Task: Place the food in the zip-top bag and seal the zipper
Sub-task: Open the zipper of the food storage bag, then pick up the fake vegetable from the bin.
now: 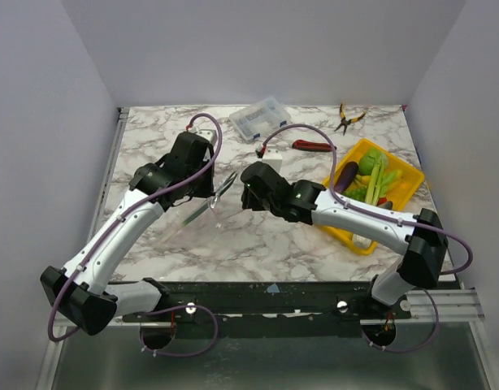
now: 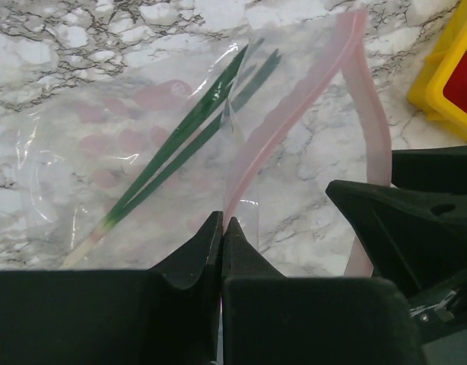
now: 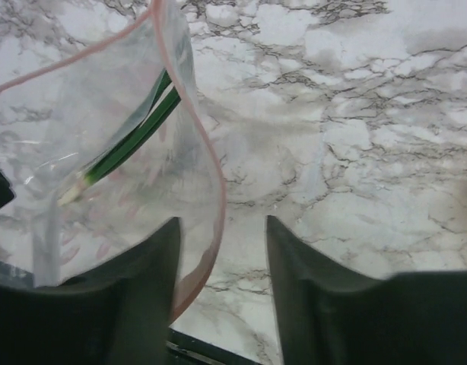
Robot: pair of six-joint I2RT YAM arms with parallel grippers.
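The clear zip-top bag [image 1: 197,213] is held up between the arms, its mouth held open. My left gripper [image 2: 222,220] [image 1: 214,192] is shut on the bag's mouth edge at the pink zipper strip [image 2: 309,84]. A long green-white stalk [image 2: 173,152] lies inside the bag and also shows in the right wrist view [image 3: 127,144]. My right gripper [image 3: 222,224] [image 1: 248,195] is open at the bag's mouth, with the pink strip [image 3: 211,175] curving just beside its left finger. The rest of the food [image 1: 371,175] sits in the yellow tray [image 1: 402,195].
A rigid clear compartment box [image 1: 262,118] stands at the back centre. A red-handled tool [image 1: 314,146] and yellow-handled pliers [image 1: 347,119] lie at the back right. A corner of the yellow tray [image 2: 446,76] shows in the left wrist view.
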